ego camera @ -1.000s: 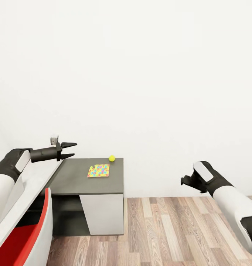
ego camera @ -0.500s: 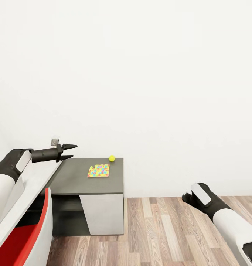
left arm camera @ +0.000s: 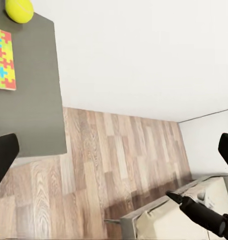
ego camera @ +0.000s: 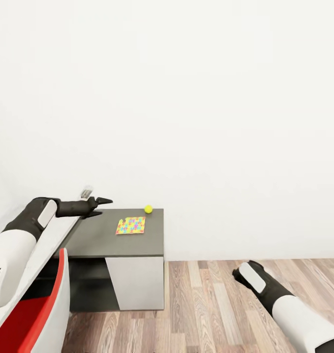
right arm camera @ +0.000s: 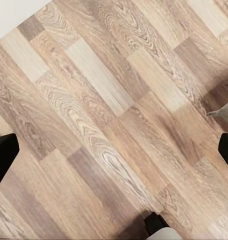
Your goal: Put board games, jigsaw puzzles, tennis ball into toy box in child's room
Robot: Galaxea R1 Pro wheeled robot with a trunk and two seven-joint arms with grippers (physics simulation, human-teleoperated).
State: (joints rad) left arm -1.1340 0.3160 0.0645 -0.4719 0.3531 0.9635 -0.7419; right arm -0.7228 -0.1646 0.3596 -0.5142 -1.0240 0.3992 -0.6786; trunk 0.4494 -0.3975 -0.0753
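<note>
Left gripper (ego camera: 102,207): jaws apart and empty, held out level above the near end of the dark grey section of the table (ego camera: 98,240), where it joins the pale grey top (ego camera: 49,242); in the left wrist view both finger edges sit at opposite margins with open air between them, confirming the spread. Right gripper (ego camera: 237,274): hanging low over the wood-plank floor (ego camera: 211,304), pointed downward and well apart from the table; the right wrist view shows dark finger edges at opposite margins with bare floor between, so its jaws are likewise apart and carry nothing. Task items in view: one jigsaw puzzle (ego camera: 131,226) lies flat on the dark section, beyond and to the right of the left gripper, not touching it; the tennis ball (ego camera: 148,209) rests near the far edge by the wall, just beyond the puzzle and apart from it. Both items are uncollected; judged accordingly, this part of the task is not yet done. The toy box, the board games and the second puzzle cannot be assessed from these views, so contents of the container cannot be reported; overall progress is therefore indeterminate beyond the two items outstanding. A red chair (ego camera: 35,314) stands close at the robot's left, beneath the left arm; the left wrist view also takes in part of a bed (left arm camera: 179,220) across the floor.
</note>
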